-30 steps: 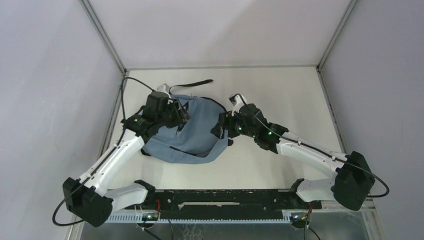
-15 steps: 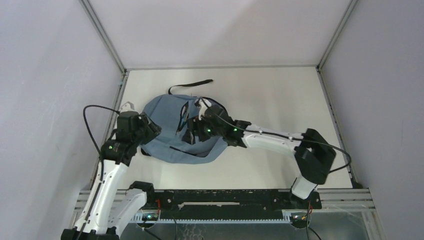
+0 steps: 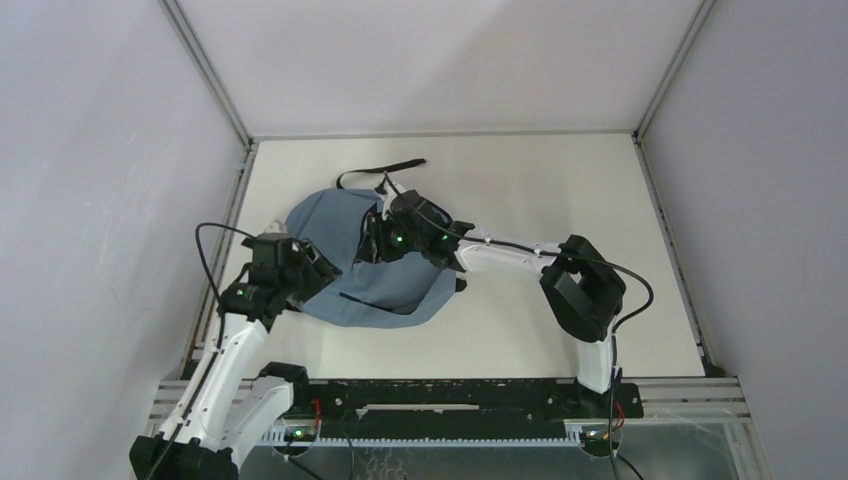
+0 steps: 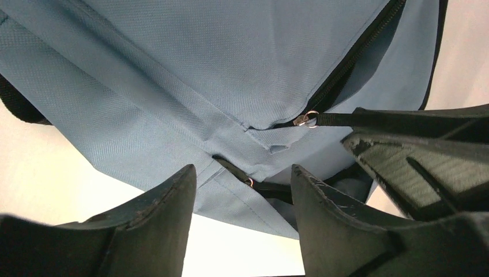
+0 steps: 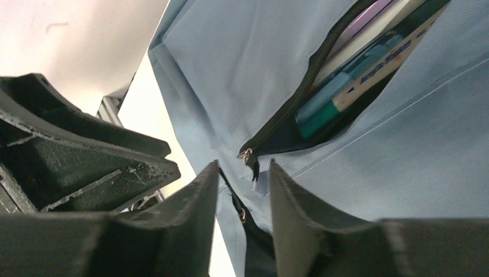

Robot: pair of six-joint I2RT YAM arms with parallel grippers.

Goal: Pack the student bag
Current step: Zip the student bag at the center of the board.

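**Item 1: student bag** point(image 3: 400, 290). Slate-blue fabric, laid flat on the white table point(image 3: 560, 190), left of the table's middle. The long axis is set roughly on a diagonal, from far-left to near-right. 1 black strap point(image 3: 380, 170) trails from the far end toward the back wall. 1 zip opening point(image 5: 288, 109) is seen parted, and pens in teal and blue point(image 5: 323, 112) are lodged inside it with a lilac item point(image 5: 363, 23).

**Room around the bag.** To its right, a broad stretch of bare table is left. Beyond it, a narrower band runs to the back wall. To its left, only a thin strip is left before the frame rail point(image 3: 225, 240). On its near side, a band of table is left before the base rail point(image 3: 450, 395).

**Item 2: right gripper** point(image 5: 243, 167). Reached over the middle of the bag, at the parted zip. The jaws are drawn narrowly apart, and the zip pull point(image 5: 247, 154) is placed at the mouth of the gap. The pull is not yet pinched.

**Item 3: left gripper** point(image 4: 242, 173). Placed at the bag's left edge. The jaws are spread wide and nothing is held between them.
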